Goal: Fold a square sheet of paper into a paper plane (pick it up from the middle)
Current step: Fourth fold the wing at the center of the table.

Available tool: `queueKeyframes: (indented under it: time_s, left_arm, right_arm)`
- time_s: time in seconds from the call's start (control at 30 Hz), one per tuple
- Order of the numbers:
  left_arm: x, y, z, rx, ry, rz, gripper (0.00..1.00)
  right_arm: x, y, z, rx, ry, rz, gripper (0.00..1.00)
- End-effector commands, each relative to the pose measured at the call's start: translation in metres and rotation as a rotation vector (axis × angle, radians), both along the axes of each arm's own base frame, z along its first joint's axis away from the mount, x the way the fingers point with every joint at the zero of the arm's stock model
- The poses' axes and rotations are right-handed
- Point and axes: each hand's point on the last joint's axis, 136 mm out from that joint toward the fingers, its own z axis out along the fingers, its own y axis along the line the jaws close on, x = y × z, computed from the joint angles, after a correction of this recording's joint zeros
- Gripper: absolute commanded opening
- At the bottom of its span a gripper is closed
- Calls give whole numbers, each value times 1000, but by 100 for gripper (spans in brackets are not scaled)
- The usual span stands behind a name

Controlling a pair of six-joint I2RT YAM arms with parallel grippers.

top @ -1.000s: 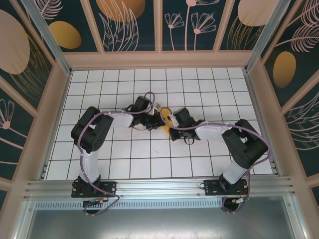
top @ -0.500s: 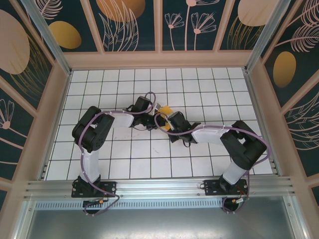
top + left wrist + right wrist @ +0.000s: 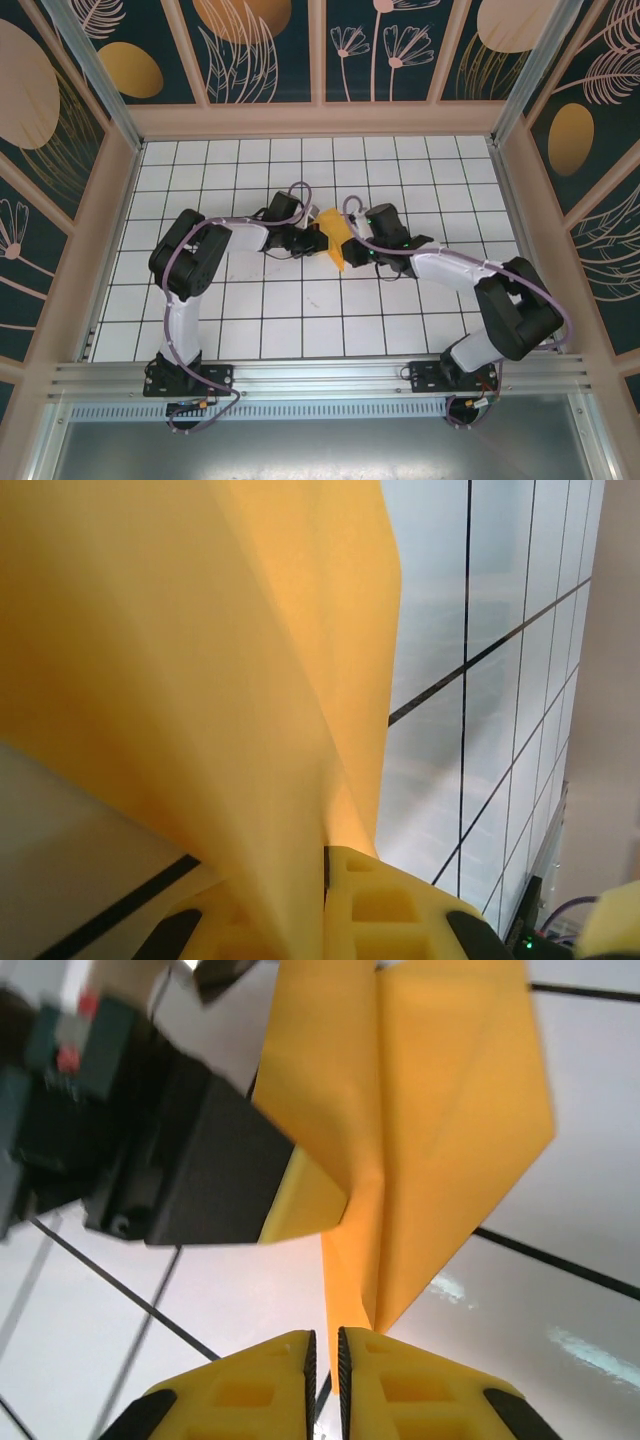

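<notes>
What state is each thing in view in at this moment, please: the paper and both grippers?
paper plane: folded, with a centre crease and angled flaps, lying between the two grippers.
left gripper: shut on the paper plane.
right gripper: fingers almost together at the plane's narrow end; I cannot tell whether it grips.

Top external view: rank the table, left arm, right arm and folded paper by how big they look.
Largest: the table.
Then the left arm and right arm, too alike to rank.
Smallest: the folded paper.
</notes>
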Motion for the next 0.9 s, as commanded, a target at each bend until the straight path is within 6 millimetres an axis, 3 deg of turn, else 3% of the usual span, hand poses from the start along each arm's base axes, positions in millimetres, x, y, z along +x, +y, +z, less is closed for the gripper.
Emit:
queueKeyframes:
  time_s: [0.0,0.03,0.2,0.3,0.47,0.57,0.67,0.87]
  left_arm:
    - [5,2,-7,32,-11,-23,3]
    - [5,1,-6,28,-13,-30,3]
    - [3,-2,-1,12,-1,-41,2]
    - [2,-6,13,-35,5,-33,3]
    - [2,-5,16,-38,6,-30,3]
    - [0,-5,13,-27,5,-50,1]
    - [-1,-4,9,-16,4,-69,0]
    - [-1,-4,10,-8,-3,-95,0]
  right_arm:
    - [-18,16,2,168,164,25,16]
    - [-11,9,0,179,180,-6,14]
    - [-4,18,-4,221,238,-22,15]
    - [3,8,-12,152,189,-54,21]
    - [8,3,-29,27,136,-19,26]
    - [16,6,-27,26,144,-21,18]
    - [23,9,-27,89,184,-55,1]
    - [36,13,-41,107,245,-115,0]
